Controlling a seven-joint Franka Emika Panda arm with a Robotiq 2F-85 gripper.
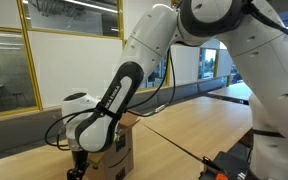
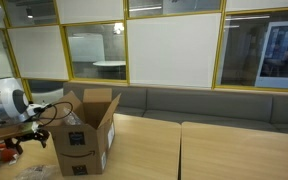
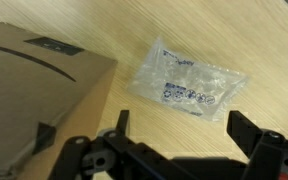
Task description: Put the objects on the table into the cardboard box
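Wood-grain table (image 2: 234, 150); yellow-framed glass panels (image 2: 174, 50); grey bench (image 2: 184, 100) behind.

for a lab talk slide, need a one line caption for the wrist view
Open end effector above a clear plastic film bundle on the wood-grain table, beside the cardboard box.

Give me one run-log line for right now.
claw: open, empty | plastic bag: flat on table, below claw, not gripped | box: beside bag
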